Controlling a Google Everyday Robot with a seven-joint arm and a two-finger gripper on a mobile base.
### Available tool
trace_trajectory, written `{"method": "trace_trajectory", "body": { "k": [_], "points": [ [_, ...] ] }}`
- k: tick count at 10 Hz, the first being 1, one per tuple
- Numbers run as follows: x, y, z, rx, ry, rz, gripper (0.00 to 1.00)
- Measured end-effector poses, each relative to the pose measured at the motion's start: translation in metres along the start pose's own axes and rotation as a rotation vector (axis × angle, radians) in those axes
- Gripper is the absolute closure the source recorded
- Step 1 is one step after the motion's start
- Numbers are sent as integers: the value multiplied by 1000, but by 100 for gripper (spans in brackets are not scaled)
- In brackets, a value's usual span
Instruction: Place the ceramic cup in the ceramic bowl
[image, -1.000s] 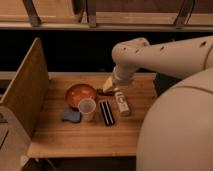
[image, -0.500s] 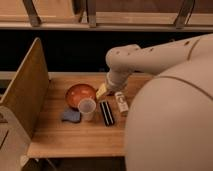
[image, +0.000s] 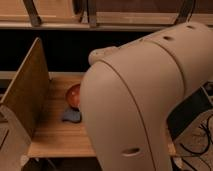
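The ceramic bowl (image: 73, 94) is shown on the counter (image: 55, 142), partly covered by the arm casing (image: 135, 100). The claw is hidden behind that casing, so its opening and its position relative to the bowl cannot be told.

We are swinging our arm (image: 145, 100) across the camera, so its pale shell is now filling most of the view, where a second ago it was covering only the right side. It is hiding our gripper, now out of sight, along with the ceramic cup, the whitish bottle and the dark flat item that were showing before. Only the left edge of the ceramic bowl (image: 73, 94) and part of the blue-grey pad (image: 70, 115) are peeking out.
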Motion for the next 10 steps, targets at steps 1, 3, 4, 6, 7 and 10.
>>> {"method": "trace_trajectory", "body": {
  "k": [1, 3, 4, 6, 7, 10],
  "points": [
    [1, -3, -1, 1, 1, 5, 20],
    [2, -2, -1, 2, 2, 1, 20],
    [4, -2, 1, 3, 10, -3, 20],
    [5, -1, 12, -10, 25, -1, 20],
    [2, 0, 19, -20, 32, 6, 20],
    [-6, -2, 37, -45, 58, 28, 20]
  ]
}}
